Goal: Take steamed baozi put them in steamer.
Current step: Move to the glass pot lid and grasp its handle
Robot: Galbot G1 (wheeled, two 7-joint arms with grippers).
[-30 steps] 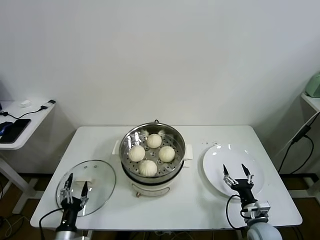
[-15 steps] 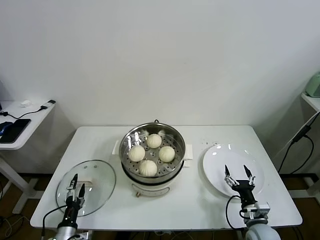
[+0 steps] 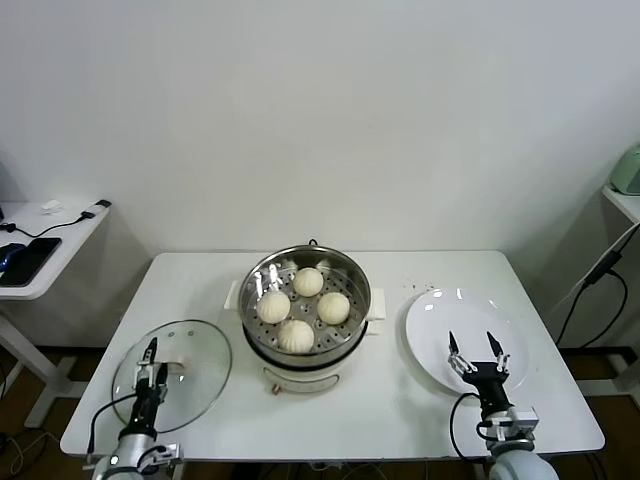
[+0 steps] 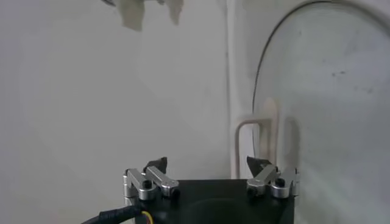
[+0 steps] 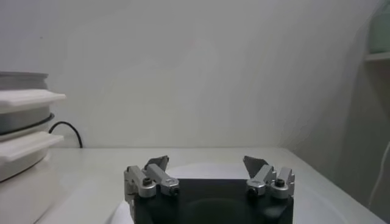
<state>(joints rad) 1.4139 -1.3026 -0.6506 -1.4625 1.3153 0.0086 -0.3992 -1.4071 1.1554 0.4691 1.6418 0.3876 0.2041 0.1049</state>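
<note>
The steamer [image 3: 352,338] stands mid-table, a shiny steel pot on a cream base. Four cream-white baozi lie on its perforated tray: one at the back [image 3: 308,282], one left [image 3: 273,306], one right [image 3: 333,307], one in front [image 3: 295,335]. My left gripper [image 3: 152,362] is open and empty, low over the near-left part of the glass lid [image 3: 190,360]; its jaws [image 4: 206,162] hold nothing. My right gripper [image 3: 477,350] is open and empty above the front of the white plate [image 3: 440,318]; its jaws [image 5: 206,162] are spread wide.
The plate is bare. In the right wrist view the steamer's side [image 5: 24,143] is off to one side, with a black cable [image 5: 67,131] behind it. The lid's white handle [image 4: 255,143] lies just past my left fingers. A side table [image 3: 45,250] stands beyond the table's left edge.
My left gripper has sunk lower and moved away from the table's front edge and turned so it looks narrower. My right gripper has dipped very slightly. The baozi, lid and plate have not moved.
</note>
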